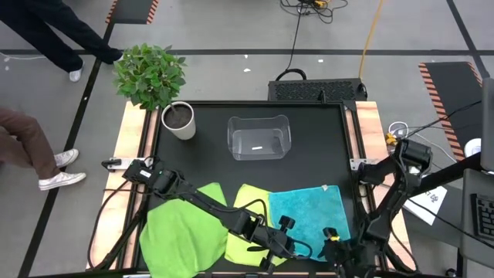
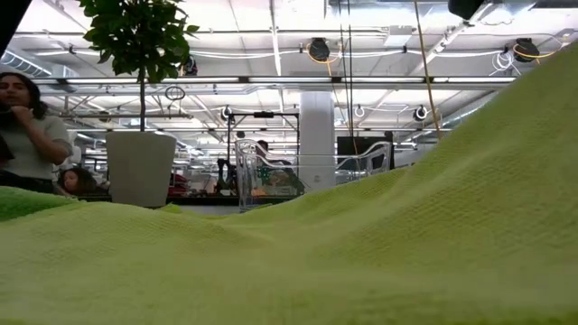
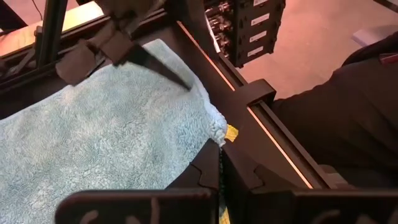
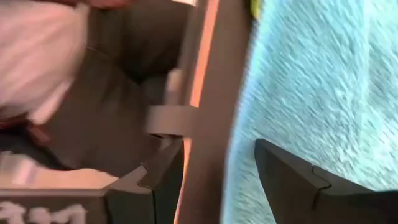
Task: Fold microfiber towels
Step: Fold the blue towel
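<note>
Three towels lie side by side along the near edge of the black table (image 1: 309, 116): the green towel (image 1: 179, 232) on the left, the yellow-green towel (image 1: 247, 216) in the middle and the blue towel (image 1: 309, 216) on the right, each overlapping the next.

The left gripper (image 3: 219, 163) is closed, its fingers pinched on the near corner of the blue towel at the table's edge. The right gripper (image 4: 214, 171) stands wide open at the same near edge, one finger (image 4: 311, 186) over the blue towel, the other off the cloth; it holds nothing.

A clear bin (image 1: 258, 137) and a potted plant (image 1: 158, 85) stand farther back.
</note>
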{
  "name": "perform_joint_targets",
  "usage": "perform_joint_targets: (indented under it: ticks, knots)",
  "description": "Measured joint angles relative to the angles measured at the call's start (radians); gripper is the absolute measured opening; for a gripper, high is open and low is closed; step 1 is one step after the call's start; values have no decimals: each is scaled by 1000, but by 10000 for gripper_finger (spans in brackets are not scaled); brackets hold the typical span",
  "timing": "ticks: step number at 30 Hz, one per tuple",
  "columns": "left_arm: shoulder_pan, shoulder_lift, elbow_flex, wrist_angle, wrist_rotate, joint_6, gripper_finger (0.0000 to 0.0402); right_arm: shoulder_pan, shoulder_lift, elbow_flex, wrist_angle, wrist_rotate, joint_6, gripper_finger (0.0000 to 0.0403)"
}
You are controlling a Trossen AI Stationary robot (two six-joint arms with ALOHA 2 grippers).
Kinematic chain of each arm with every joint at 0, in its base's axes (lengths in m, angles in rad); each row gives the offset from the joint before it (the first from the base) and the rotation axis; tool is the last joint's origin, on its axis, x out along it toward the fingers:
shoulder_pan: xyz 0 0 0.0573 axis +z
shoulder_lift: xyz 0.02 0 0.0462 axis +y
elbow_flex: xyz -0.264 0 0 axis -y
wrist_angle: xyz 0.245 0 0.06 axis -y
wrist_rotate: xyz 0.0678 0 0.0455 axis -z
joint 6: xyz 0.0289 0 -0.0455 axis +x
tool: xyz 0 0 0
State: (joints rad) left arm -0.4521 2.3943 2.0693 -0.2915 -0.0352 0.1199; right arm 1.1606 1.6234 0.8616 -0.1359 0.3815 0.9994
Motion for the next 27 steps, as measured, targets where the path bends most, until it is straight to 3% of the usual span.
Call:
perform_joint_targets:
  ticks: [18, 27]
  knots:
    - [-2, 0, 0, -4, -9, 2, 7, -3, 55, 17, -105, 37, 166, 189]
    - [15, -1, 0, 8, -11, -2, 9, -6, 63, 166, -298, 151, 116, 189]
